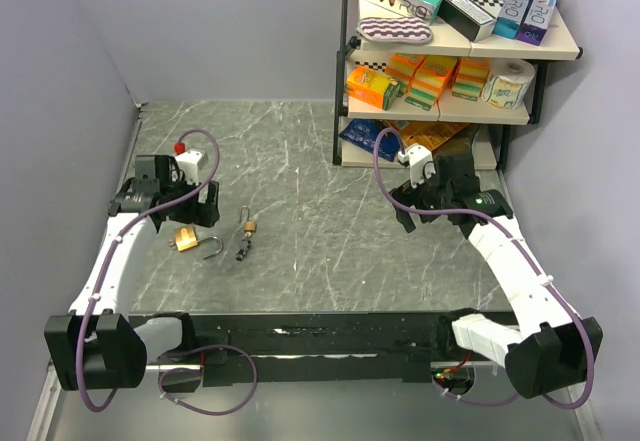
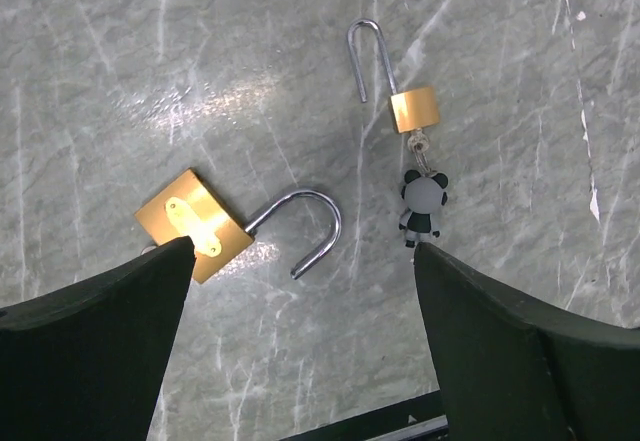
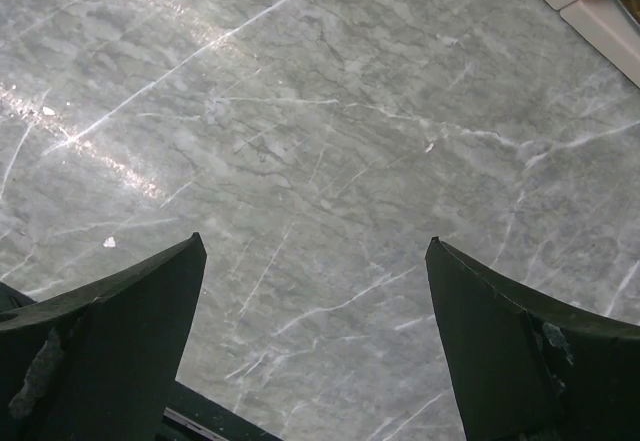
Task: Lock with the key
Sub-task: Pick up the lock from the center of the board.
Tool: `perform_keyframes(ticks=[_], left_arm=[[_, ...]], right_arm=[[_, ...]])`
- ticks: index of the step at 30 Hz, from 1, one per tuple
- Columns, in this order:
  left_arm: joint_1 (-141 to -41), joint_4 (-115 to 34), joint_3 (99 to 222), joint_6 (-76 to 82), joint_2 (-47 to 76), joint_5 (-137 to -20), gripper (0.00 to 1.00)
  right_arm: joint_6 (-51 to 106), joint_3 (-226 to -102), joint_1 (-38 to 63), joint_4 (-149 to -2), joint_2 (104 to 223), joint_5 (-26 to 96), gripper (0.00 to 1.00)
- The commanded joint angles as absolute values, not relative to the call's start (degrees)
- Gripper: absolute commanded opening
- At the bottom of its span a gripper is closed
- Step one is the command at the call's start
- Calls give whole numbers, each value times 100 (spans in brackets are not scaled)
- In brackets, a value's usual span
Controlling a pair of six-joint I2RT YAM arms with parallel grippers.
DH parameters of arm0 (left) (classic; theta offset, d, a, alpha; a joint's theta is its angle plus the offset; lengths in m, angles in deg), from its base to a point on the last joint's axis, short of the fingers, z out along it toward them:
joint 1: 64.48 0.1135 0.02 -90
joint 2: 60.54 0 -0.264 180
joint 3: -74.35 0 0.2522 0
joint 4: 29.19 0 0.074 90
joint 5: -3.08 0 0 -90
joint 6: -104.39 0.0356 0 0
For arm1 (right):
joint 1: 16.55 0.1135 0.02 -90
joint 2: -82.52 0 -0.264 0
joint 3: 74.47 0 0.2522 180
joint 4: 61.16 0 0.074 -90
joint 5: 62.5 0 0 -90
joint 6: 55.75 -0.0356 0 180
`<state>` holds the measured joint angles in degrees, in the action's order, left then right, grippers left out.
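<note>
Two brass padlocks lie on the marble table with their shackles open. The larger padlock [image 1: 185,239] [image 2: 195,223] lies just below my left gripper [image 1: 165,204] [image 2: 300,251], which hovers open with nothing between its fingers. To its right, the smaller padlock [image 1: 250,226] [image 2: 414,109] has the key [image 2: 420,146] in its bottom, with a panda charm [image 1: 242,251] [image 2: 424,206] hanging from it. My right gripper [image 1: 424,211] [image 3: 315,244] hangs open over bare table [image 3: 320,131], far right of both locks.
A shelf unit [image 1: 450,51] stocked with boxes, packets and a paper roll stands at the back right, close behind the right arm. Its corner [image 3: 590,1] shows in the right wrist view. A grey wall runs along the table's left edge.
</note>
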<state>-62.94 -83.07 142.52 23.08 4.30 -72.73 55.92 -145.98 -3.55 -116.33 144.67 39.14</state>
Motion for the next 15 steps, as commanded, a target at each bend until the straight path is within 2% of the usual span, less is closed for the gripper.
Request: perform_keyframes(ticks=[1, 7, 15], left_arm=[[-6369, -8485, 14602, 3097, 695, -6927, 96], [-6387, -9363, 15630, 4817, 1398, -6039, 96], [-6650, -9945, 16484, 6568, 2375, -5610, 96]], right_arm=[[5368, -14913, -301, -11755, 14554, 3989, 100], [5236, -15150, -240, -11904, 14852, 4288, 100], [5033, -15388, -99, -12089, 15142, 4605, 100]])
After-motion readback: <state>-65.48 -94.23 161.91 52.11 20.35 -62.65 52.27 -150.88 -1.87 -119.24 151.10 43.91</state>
